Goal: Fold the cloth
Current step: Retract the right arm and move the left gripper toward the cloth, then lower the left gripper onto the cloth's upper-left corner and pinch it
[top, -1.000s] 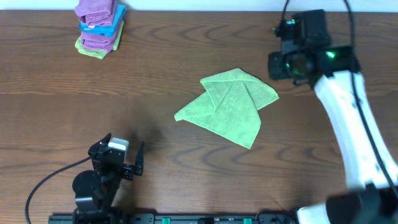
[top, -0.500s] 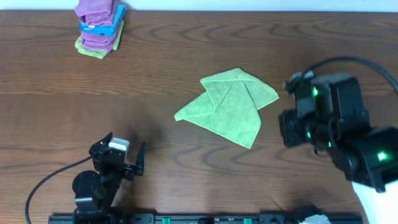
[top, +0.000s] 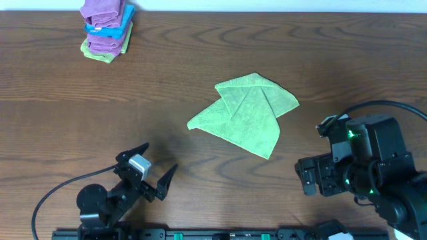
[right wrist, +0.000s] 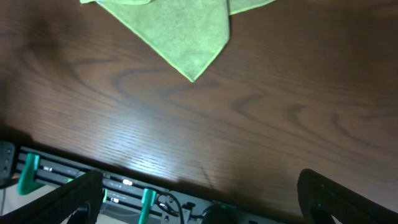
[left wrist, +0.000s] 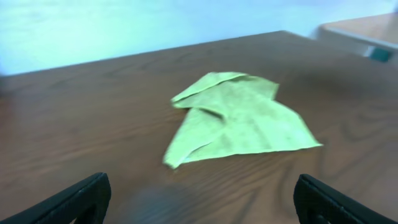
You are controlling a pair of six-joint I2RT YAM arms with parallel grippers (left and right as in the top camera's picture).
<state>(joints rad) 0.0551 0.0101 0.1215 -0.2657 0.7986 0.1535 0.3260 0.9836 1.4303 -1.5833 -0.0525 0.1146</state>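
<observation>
Cloth (top: pixel 248 113) lies flat mid-bench (top: pixel 60 120), a bit right of centre, well apart from both pincers. It's part-folded and untidy: flaps overlap, one point sticks out left, another points near-right.

L pincer (top: pixel 161 156) sits at the near-left edge, jaws spread wide, nothing in them. R pincer (right wrist: pixel 199 186) is near-right, fingers wide apart in the wrist view, also empty.

Step in hand, as I judge it: reach in for the next fold. To do it well:
- go for the left point, closest to the L arm
- pinch right at the tip, all layers there, not just the top one
- carry it low toward the far edge so the flaps under it don't drag
- line up edges w/ the far side before letting go
- the R arm could pin the near-right point if the cloth slides

Count: 1 green cloth in play; 1 towel stack (top: pixel 105 30) far-left, approx 4 layers (2 purple, 1 blue, 1 pale green at bottom, hard to be sure); 2 arms, 2 pincers.
</observation>
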